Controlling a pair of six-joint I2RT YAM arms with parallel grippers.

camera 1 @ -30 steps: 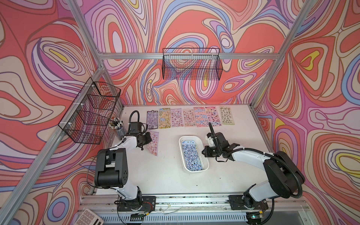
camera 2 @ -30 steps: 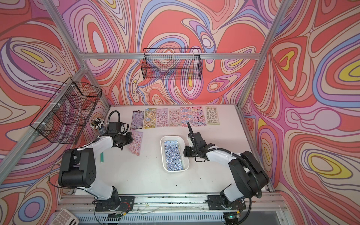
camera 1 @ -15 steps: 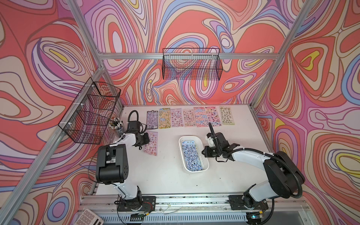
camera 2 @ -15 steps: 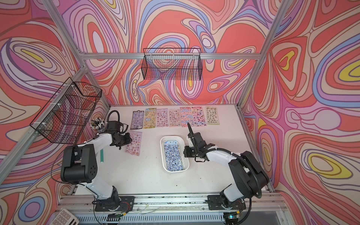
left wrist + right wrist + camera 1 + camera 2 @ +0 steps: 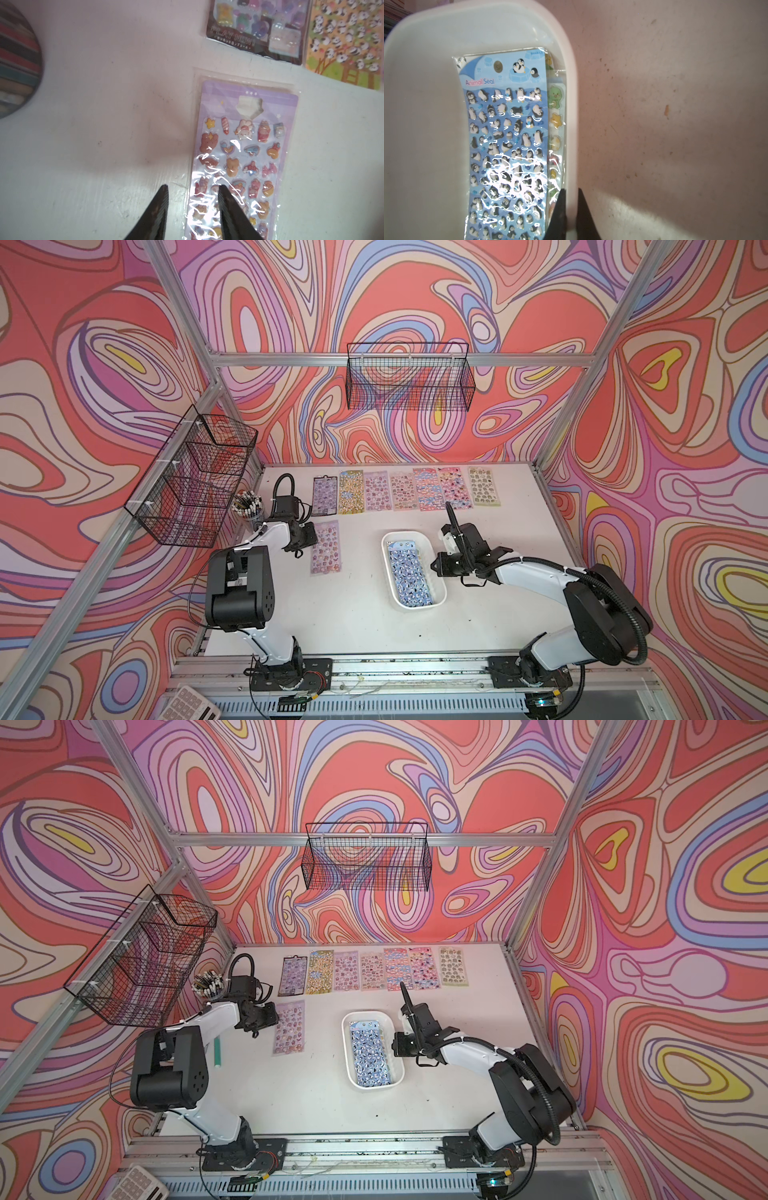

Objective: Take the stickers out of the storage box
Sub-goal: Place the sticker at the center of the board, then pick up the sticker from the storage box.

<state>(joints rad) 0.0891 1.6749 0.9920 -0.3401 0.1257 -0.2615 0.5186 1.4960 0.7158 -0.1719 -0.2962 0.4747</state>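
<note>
Left end effector (image 5: pixel 192 186) opened, sheet (image 5: pixel 245 149) lengthwise rearward, right end effector (image 5: pixel 571 190) seemingly clamping box (image 5: pixel 488 27)

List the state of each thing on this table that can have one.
storage box: holds sheets, wall clamped
penguin sheet: lying on top inside the box
lilac sheet: flat on the table, not gripped
left gripper: open, over the lilac sheet's edge
right gripper: shut on the storage box wall
back-row sheets: seven, flat side by side
pen cup: upright, full
</note>
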